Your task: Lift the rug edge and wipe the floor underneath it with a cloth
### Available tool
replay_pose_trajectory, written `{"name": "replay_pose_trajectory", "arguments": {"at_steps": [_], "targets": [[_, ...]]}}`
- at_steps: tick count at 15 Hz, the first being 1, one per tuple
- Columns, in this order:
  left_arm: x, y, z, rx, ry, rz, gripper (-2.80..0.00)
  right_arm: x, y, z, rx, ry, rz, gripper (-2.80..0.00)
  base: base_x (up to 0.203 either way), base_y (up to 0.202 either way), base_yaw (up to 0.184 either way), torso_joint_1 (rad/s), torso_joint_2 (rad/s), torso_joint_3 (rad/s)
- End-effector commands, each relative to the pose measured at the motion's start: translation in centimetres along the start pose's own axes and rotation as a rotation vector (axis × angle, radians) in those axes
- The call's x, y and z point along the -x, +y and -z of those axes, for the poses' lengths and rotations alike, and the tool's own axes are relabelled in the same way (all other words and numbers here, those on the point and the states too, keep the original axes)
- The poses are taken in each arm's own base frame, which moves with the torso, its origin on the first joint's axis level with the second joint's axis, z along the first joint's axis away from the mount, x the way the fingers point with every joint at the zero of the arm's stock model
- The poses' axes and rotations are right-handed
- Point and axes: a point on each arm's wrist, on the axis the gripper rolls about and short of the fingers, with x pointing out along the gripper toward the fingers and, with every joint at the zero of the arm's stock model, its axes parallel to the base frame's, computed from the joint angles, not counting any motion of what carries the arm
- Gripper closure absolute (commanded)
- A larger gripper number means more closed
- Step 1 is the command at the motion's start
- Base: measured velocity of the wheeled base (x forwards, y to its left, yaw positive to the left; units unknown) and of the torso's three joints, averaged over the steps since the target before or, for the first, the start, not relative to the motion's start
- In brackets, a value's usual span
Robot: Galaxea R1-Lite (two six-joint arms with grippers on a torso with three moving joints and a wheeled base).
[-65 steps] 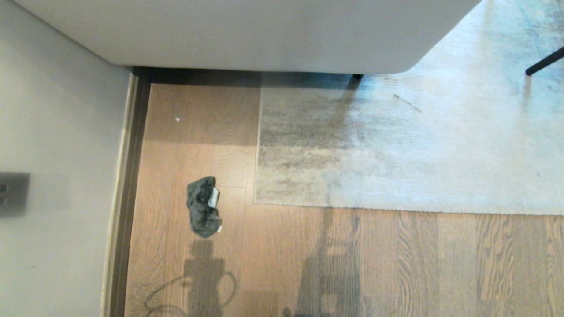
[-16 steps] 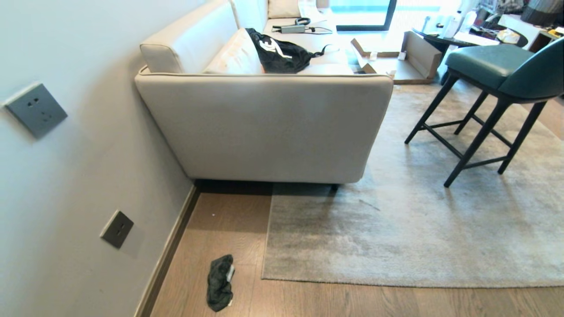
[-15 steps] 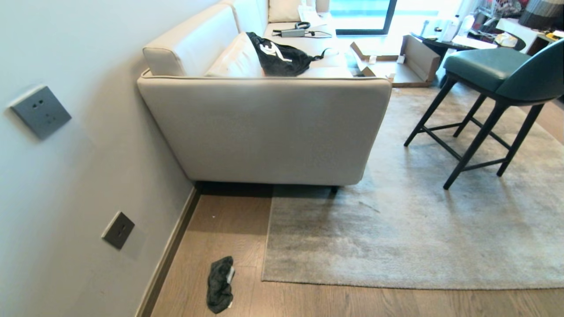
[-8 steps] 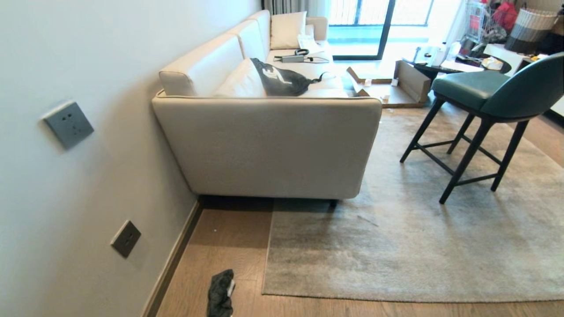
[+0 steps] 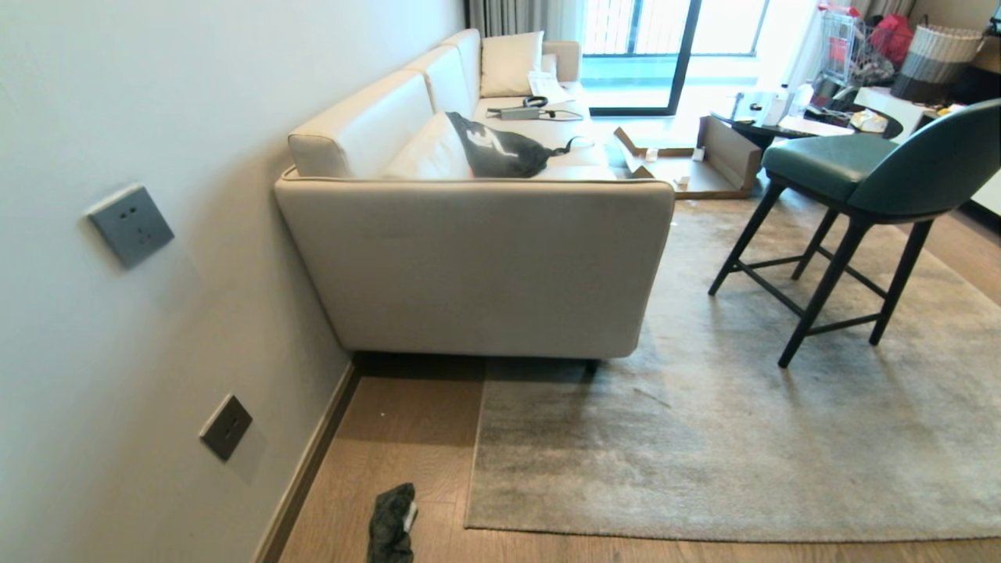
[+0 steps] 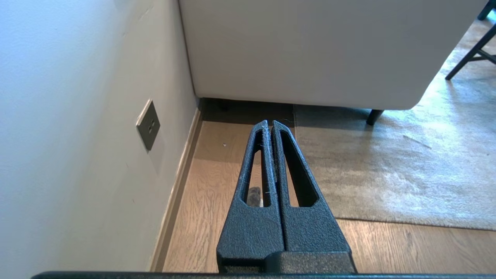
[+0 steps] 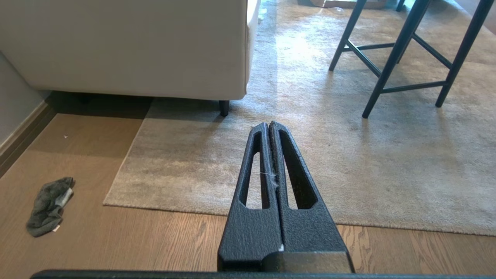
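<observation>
You have not started yet. The cloth [image 5: 392, 525] lies on the floor [image 5: 407, 422] at 9 o'clock from the flat rug edge [image 5: 472, 469]. Your left gripper [image 6: 270, 124] and right gripper [image 7: 268, 126] are closed and empty.

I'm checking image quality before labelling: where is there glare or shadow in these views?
Head view: the window is blown out with daylight, and the sofa casts a dark shadow on the floor and the rug edge. Right wrist view: a bright sunlit patch on the rug; the cloth is evenly lit.
</observation>
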Motion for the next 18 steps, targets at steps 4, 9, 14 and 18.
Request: {"name": "replay_pose_trajectory", "arguments": {"at_steps": [4, 9, 14, 18], "targets": [[0.0, 0.0, 0.0, 0.001, 0.0, 0.0, 0.0, -0.01, 0.0, 0.0, 0.001, 0.001, -0.001, 0.0, 0.0, 0.0, 0.0, 0.0, 0.0, 0.0], [0.0, 0.0, 0.0, 0.001, 0.0, 0.0, 0.0, -0.02, 0.0, 0.02, 0.001, 0.002, -0.001, 0.0, 0.0, 0.0, 0.0, 0.0, 0.0, 0.0], [0.0, 0.0, 0.0, 0.001, 0.0, 0.0, 0.0, -0.01, 0.0, 0.0, 0.004, 0.001, -0.001, 0.0, 0.0, 0.0, 0.0, 0.0, 0.0, 0.0], [-0.01, 0.0, 0.0, 0.001, 0.001, 0.0, 0.0, -0.01, 0.0, 0.0, 0.003, 0.001, -0.001, 0.0, 0.0, 0.0, 0.0, -0.014, -0.18, -0.203]]}}
